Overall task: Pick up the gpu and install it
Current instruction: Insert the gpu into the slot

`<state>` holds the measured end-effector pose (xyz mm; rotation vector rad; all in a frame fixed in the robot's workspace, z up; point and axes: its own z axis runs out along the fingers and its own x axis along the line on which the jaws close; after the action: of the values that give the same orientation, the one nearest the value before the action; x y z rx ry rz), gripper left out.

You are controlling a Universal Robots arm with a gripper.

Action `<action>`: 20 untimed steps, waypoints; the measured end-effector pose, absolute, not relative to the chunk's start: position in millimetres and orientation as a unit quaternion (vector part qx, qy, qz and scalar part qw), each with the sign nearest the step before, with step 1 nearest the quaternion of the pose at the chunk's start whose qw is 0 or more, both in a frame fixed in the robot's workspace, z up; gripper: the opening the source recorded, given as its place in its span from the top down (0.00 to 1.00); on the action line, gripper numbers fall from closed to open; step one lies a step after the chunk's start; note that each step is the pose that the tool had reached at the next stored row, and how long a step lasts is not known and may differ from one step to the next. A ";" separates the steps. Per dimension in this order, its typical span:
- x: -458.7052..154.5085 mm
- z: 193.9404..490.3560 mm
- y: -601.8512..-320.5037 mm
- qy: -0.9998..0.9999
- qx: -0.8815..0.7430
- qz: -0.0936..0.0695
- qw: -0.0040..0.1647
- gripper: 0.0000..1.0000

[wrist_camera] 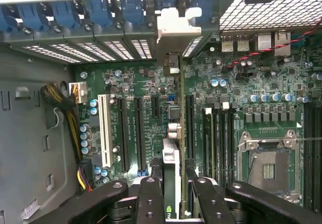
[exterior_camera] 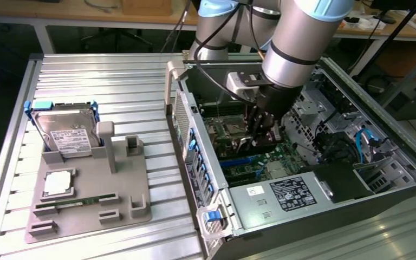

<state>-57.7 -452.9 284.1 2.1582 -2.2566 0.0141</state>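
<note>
My gripper [exterior_camera: 259, 136] reaches down inside the open computer case [exterior_camera: 193, 146], just above the motherboard [exterior_camera: 255, 162]. It is shut on the gpu [wrist_camera: 172, 158], which the wrist view shows edge-on as a thin card standing between the two black fingers [wrist_camera: 151, 191]. The card's silver end bracket [wrist_camera: 173, 27] lies against the case's rear slot openings, among the blue retainer clips [wrist_camera: 95, 12]. The card's edge runs between two long black expansion slots [wrist_camera: 139, 133]; I cannot tell whether it is seated. In the exterior view the gpu [exterior_camera: 245, 142] is mostly hidden behind the fingers.
A grey fixture [exterior_camera: 85, 211] on the slatted table holds a silver hard drive [exterior_camera: 65, 134], a processor chip [exterior_camera: 58, 183] and a memory stick [exterior_camera: 74, 201]. Inside the case are the empty processor socket [wrist_camera: 269, 166], memory slots [wrist_camera: 221, 138], a yellow-black cable bundle [wrist_camera: 60, 100] and the power supply [exterior_camera: 291, 194].
</note>
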 end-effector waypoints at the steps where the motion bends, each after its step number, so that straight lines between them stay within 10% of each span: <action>1: -57.8 283.6 -453.1 -0.723 0.691 0.005 0.009 0.73; 20: -68.3 277.1 -454.5 -0.723 0.691 0.005 0.010 0.73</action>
<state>-68.3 -454.5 277.1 2.1583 -2.2561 0.0144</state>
